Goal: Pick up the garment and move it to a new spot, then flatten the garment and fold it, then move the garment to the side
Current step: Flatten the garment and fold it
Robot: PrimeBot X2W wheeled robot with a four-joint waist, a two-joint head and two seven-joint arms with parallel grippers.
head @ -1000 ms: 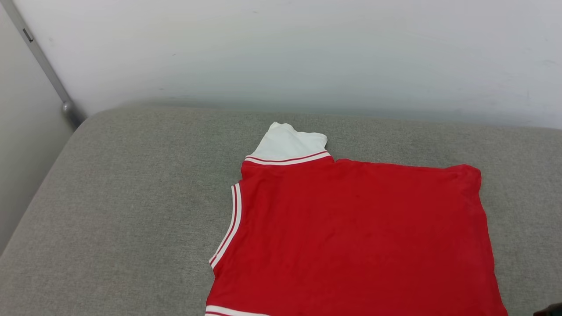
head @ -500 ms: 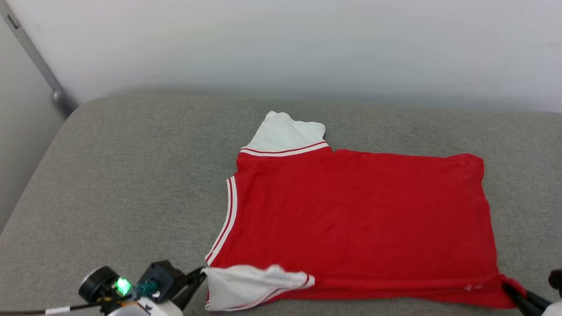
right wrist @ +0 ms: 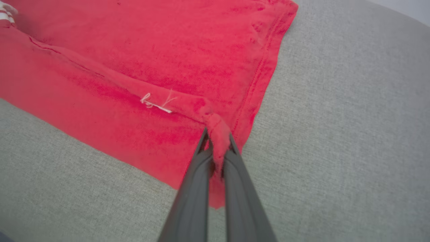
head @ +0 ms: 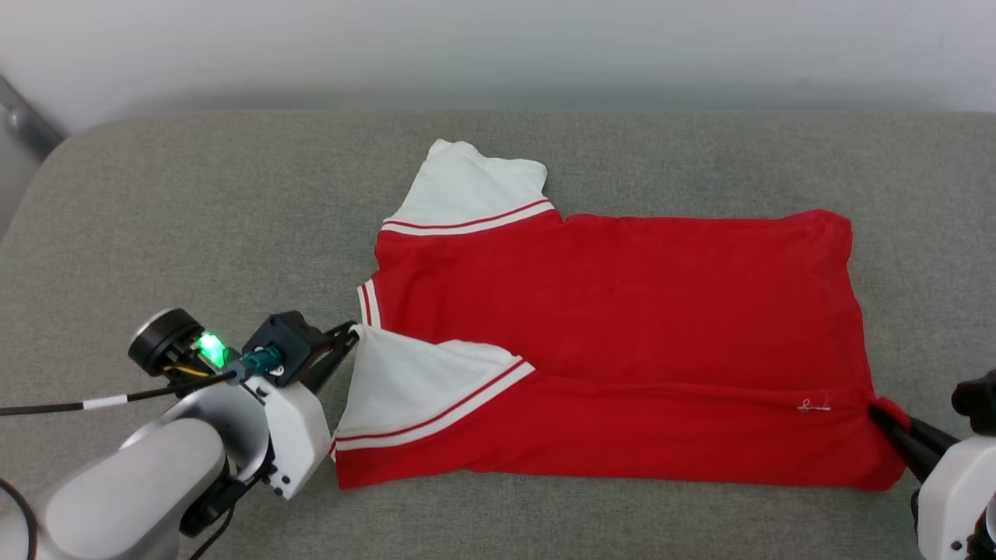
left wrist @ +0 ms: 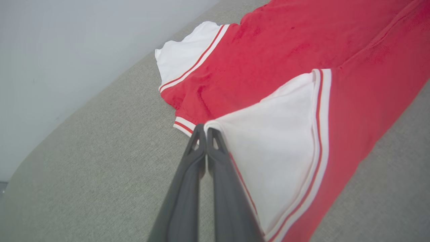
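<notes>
The garment (head: 622, 311), a red shirt with white, red-striped sleeves, lies on the grey cushion with its near strip folded over its body. My left gripper (head: 348, 336) is shut on the tip of the near white sleeve (head: 412, 385); the left wrist view shows that gripper (left wrist: 205, 130) pinching the sleeve's corner (left wrist: 268, 144). My right gripper (head: 883, 412) is shut on a bunched red hem corner at the garment's right end, seen close in the right wrist view (right wrist: 217, 139). The far white sleeve (head: 467, 190) lies flat. No lettering is visible.
The grey cushion (head: 194, 218) spreads wide to the left of the garment and ends at a white wall (head: 498, 47) behind. A metal post (head: 19, 117) stands at the far left corner. A narrow band of cushion lies in front of the garment.
The head camera has tipped downward. Both shut grippers have carried the garment's near edge away from me, laying the near sleeve and a red strip over the body.
</notes>
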